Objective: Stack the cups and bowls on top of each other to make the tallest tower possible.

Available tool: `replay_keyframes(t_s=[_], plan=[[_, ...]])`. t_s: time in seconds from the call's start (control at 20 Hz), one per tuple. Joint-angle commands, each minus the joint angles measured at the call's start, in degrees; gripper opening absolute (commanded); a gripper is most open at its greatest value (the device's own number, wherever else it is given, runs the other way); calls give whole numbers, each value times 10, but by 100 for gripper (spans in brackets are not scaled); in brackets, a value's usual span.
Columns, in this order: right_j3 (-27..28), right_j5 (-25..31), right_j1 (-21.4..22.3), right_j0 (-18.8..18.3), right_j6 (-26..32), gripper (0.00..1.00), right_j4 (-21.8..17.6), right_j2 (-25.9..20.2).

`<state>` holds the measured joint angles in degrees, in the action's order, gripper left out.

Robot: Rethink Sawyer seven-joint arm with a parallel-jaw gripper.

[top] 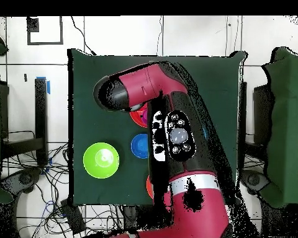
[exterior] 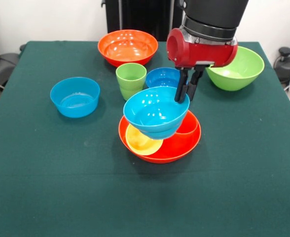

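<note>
Firmly, pincer (exterior: pixel 186 92) pinches light blue bowl's (exterior: pixel 155 112) rim.

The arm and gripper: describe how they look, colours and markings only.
The arm has glossy dark-red shells with black joints. In the overhead view, one black link carries a panel of round buttons around a grey dial, and a silver band rings the lower segment. In the front view, a black cylinder with a silver ring ends in a rounded red wrist housing. The gripper is black, with two slim fingers.
</note>
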<state>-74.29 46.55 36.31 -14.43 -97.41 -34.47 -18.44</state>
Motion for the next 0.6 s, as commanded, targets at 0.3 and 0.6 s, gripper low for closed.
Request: replay_keyframes(t_s=[0.3,0.6], plan=[[-41,13,-17,11,-25,0,13,10],[-41,17,-17,10,-22,0,17,11]])
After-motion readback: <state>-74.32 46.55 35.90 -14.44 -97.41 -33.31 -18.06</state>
